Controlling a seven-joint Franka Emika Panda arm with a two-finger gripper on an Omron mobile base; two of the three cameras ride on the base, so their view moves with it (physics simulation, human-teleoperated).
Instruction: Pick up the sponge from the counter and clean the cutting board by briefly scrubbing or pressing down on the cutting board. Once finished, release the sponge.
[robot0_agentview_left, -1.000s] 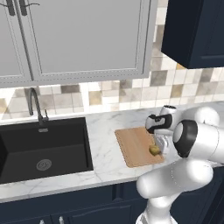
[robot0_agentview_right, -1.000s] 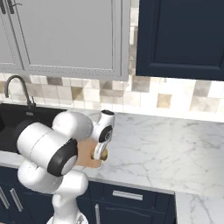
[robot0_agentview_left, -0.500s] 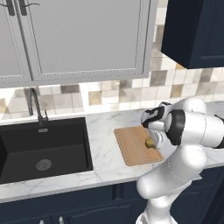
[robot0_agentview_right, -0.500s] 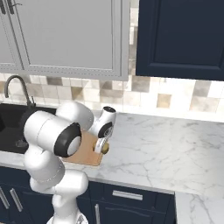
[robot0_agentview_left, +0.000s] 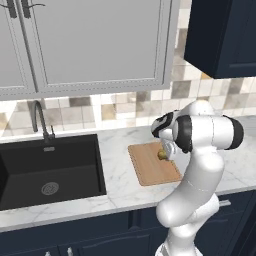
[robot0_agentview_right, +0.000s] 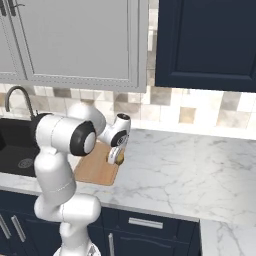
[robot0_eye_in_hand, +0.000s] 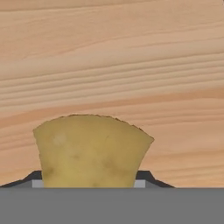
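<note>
The claw (robot0_agentview_left: 163, 153) is clamped on the sponge (robot0_agentview_left: 162, 154), one finger at each side of the block. In the hand view the sponge (robot0_eye_in_hand: 91, 151) stands between the dark finger tips, its mustard-yellow face toward the camera, with wood grain close behind it.

The cutting board (robot0_agentview_left: 150, 167) lies flat on the desk (robot0_agentview_left: 117, 150), just right of the black sink (robot0_agentview_left: 45, 167) with a strip of white marble between them. The sponge is over the far right part of the board. In the right base view the sponge (robot0_agentview_right: 119, 158) hangs at the right edge of the cutting board (robot0_agentview_right: 95, 170), below the claw (robot0_agentview_right: 116, 156). Whether the sponge presses on the wood or sits just clear of it cannot be told.

The arm reaches over the board from the near side, its wrist bent downward. A dark faucet (robot0_agentview_left: 40, 120) stands at the far edge of the sink. Grey wall cabinets (robot0_agentview_left: 85, 45) hang above the sink, and a navy wall cabinet (robot0_agentview_left: 225, 35) hangs to the right. The tiled wall (robot0_agentview_left: 125, 107) runs behind the desk. Navy cabinets (robot0_agentview_right: 150, 230) stand under the marble slab.
</note>
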